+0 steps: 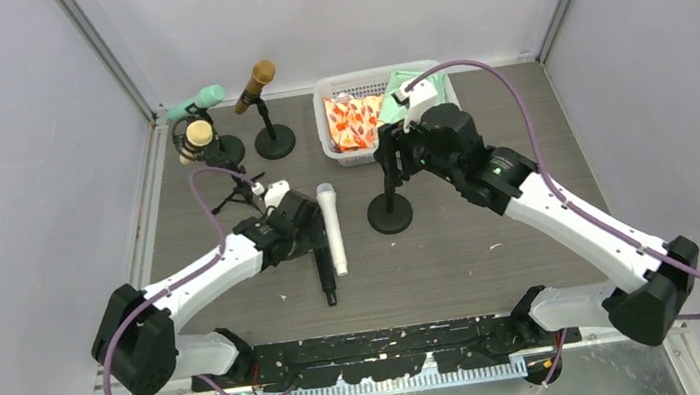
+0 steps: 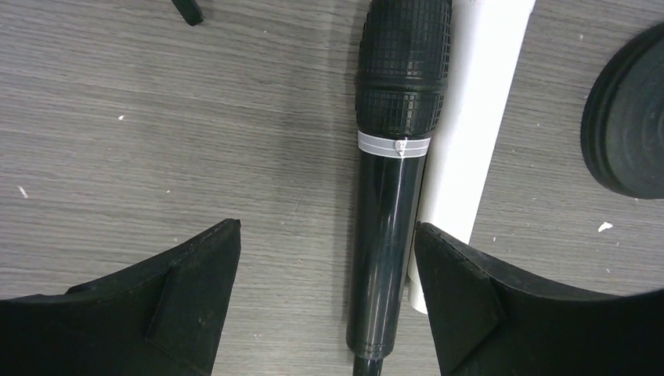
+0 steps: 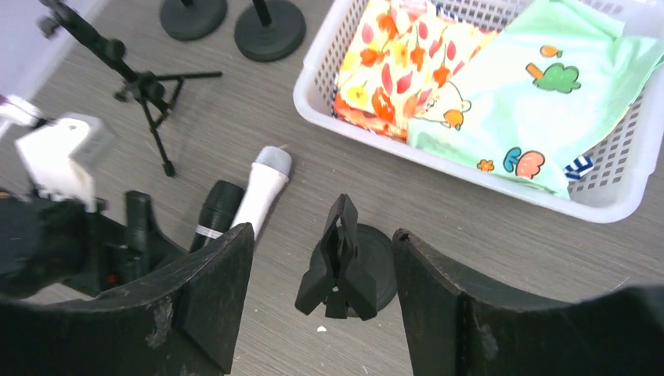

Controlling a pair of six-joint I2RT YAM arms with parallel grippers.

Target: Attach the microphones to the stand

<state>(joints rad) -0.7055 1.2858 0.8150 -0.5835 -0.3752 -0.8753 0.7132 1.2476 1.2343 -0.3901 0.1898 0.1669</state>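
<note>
Grey wood-grain table [image 1: 475, 263]: the black microphone [image 2: 389, 235] lies left of the empty stand [image 1: 390, 213], touching the white microphone [image 2: 470, 117]. Left fingers [image 2: 188, 298] spread astride it; right fingers [image 3: 438, 305] spread above the stand. Closing may snag the white one too, since they touch.

The white-and-black left arm [image 1: 205, 276] reaches forward and inward from its base, elbow low. Its black two-finger left gripper [image 1: 309, 241] is tipped steeply down, jaws spread wide. The white-and-black right arm [image 1: 571, 221] stretches forward and towards the left. Its black right gripper [image 1: 391, 157] points more sideways than down, jaws wide apart.
</note>
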